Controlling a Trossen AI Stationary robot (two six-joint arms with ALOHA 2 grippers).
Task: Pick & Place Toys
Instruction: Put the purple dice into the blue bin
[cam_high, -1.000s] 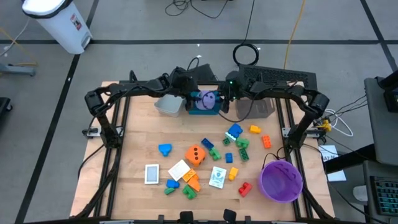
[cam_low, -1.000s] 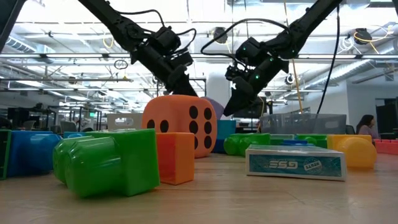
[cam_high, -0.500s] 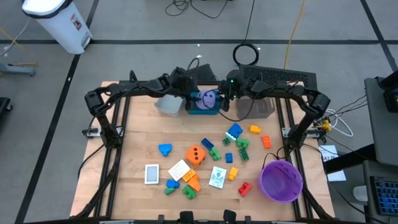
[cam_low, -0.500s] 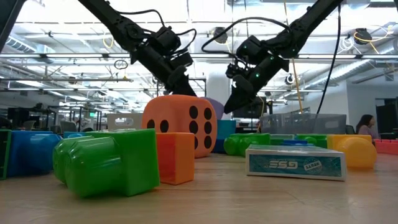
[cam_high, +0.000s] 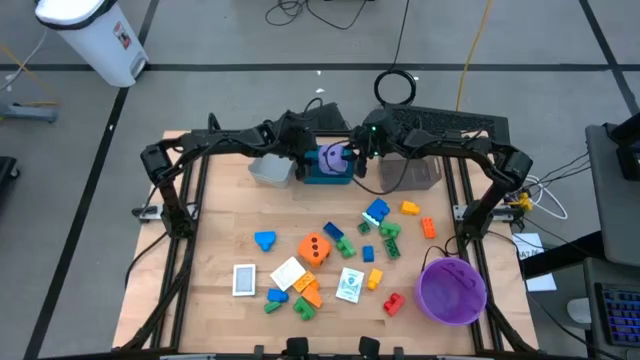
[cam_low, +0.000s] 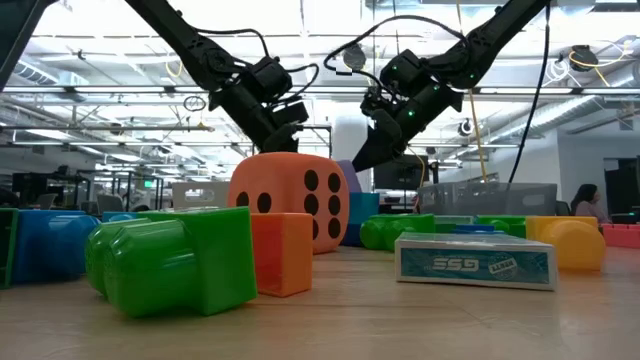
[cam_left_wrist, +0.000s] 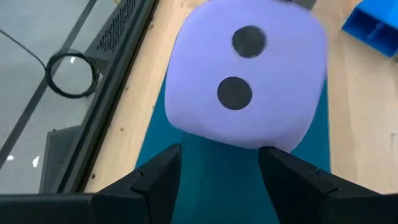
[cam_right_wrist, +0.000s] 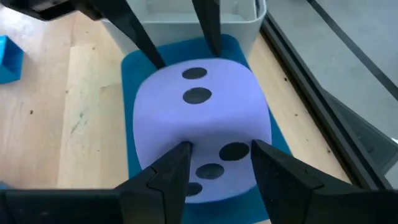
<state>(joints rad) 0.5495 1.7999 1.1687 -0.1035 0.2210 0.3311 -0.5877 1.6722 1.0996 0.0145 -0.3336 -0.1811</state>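
Note:
A purple dotted die (cam_high: 333, 157) is held above the teal tray (cam_high: 325, 177) at the table's far edge. It also shows in the left wrist view (cam_left_wrist: 249, 74) and the right wrist view (cam_right_wrist: 199, 130). My left gripper (cam_high: 306, 150) is open just left of the die, and its fingers (cam_left_wrist: 158, 180) stand short of it. My right gripper (cam_high: 357, 150) holds the die between its fingers (cam_right_wrist: 171, 168). An orange die (cam_high: 315, 248), small coloured bricks (cam_high: 380, 235) and white cards (cam_high: 245, 279) lie on the middle of the table.
A grey tray (cam_high: 270, 168) stands left of the teal tray and a brownish tray (cam_high: 420, 172) stands right of it. A round purple bowl (cam_high: 452, 290) sits at the near right. The arms' frames run along both table sides.
My right gripper has risen a little above the teal tray. The left has drawn slightly toward the table's left edge. The purple die has stayed in my right gripper, above the tray.

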